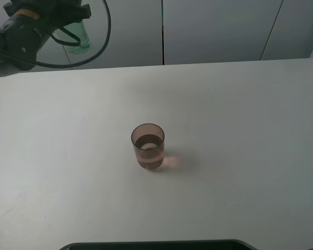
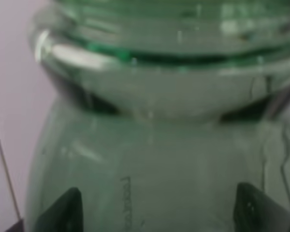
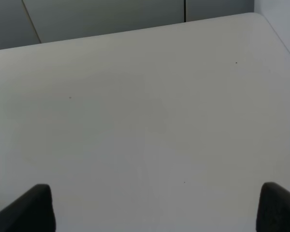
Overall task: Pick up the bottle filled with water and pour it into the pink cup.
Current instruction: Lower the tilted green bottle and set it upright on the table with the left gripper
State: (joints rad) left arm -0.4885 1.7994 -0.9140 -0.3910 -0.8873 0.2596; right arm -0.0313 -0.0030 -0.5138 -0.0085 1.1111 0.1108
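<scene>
A spill would spread wide on the pale tabletop (image 1: 240,104). The left arm (image 1: 21,34) holds the bottle (image 1: 82,39) high over the far left corner, well apart from the cup. The left jaws are clenched on its green-tinted body below the threaded, capless neck. To my eye, a quick swing or early tilt could slop water short of the cup. The right jaws stand spread, grasping nothing. The pink cup (image 1: 147,147) stands upright mid-tabletop, translucent and brownish, with water in its lower part.
</scene>
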